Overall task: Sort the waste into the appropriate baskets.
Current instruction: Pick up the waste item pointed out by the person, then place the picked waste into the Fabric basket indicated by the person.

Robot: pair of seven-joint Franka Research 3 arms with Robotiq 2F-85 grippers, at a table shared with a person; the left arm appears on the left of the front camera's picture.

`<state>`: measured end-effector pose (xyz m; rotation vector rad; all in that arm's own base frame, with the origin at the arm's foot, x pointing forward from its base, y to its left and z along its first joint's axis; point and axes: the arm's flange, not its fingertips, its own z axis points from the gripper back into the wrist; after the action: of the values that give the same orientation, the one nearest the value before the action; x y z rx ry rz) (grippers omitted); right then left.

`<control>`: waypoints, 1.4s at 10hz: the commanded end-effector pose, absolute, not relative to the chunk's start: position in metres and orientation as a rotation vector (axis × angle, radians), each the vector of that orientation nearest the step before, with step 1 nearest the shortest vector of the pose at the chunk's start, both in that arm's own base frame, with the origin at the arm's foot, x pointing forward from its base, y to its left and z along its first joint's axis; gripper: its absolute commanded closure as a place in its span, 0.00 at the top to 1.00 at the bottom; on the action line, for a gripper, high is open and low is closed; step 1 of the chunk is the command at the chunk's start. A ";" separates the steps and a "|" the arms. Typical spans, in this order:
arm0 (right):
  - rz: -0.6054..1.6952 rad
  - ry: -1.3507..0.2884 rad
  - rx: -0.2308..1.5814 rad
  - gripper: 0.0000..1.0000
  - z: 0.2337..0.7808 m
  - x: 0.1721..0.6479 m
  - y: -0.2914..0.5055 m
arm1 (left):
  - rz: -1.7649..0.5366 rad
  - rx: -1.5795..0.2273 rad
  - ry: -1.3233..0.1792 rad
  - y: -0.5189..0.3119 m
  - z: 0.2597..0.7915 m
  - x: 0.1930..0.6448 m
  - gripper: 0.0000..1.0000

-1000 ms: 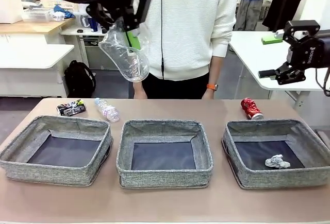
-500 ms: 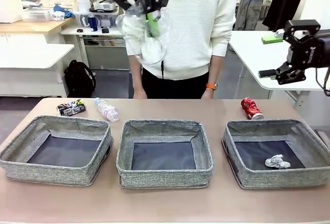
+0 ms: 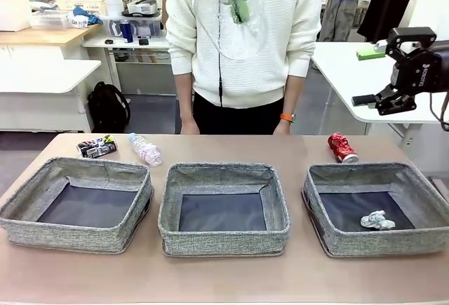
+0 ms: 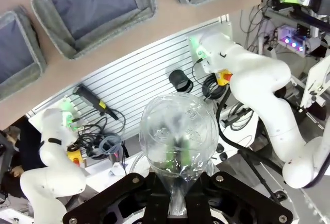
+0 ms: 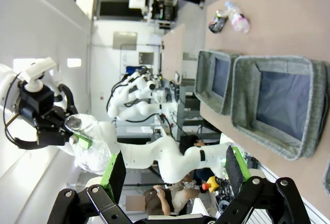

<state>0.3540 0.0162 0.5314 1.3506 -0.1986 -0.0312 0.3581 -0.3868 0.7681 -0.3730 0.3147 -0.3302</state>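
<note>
Currently the left end effector [image 4: 178,199] is clamped on the clear plastic cup [image 3: 226,35], held high at 12 o'clock above the middle basket [image 3: 224,233], likely for wall clearance. The right end effector [image 5: 174,175], jaws apart, is parked at 3 o'clock, clear of that path.

Counter [image 3: 224,280], tan: carries three grey woven baskets in a row, each with a dark flat bottom.
- Left basket [image 3: 70,238]. On the counter behind it lie the crushed black can [image 3: 96,146] and, just to that can's right, the clear bottle [image 3: 145,149] on its side.
- Middle basket [image 3: 224,238].
- Right basket [image 3: 379,245]: holds the crumpled white paper ball [image 3: 377,219] on its bottom. The crushed red can [image 3: 342,147] lies on the counter behind it.

Left gripper [image 3: 238,0], at the top edge: jaws closed on the clear plastic cup [image 3: 228,31], high above the middle basket, in front of the person's white sweater [image 3: 280,45].

Right gripper [image 3: 370,100]: off to the right, above the counter, holding nothing.
</note>
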 end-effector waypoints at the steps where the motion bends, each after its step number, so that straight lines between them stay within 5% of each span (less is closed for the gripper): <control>1: -0.044 -0.182 1.343 1.00 0.534 0.353 0.016 | -0.330 -0.363 0.318 -0.386 0.767 0.354 0.01; 14: -0.044 -0.182 1.343 1.00 0.534 0.353 0.016 | -0.330 -0.363 0.318 -0.386 0.767 0.354 0.01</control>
<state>0.3540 0.0163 0.5314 1.3506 -0.1986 -0.0312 0.3579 -0.3870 0.7672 -0.3704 0.3173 -0.3306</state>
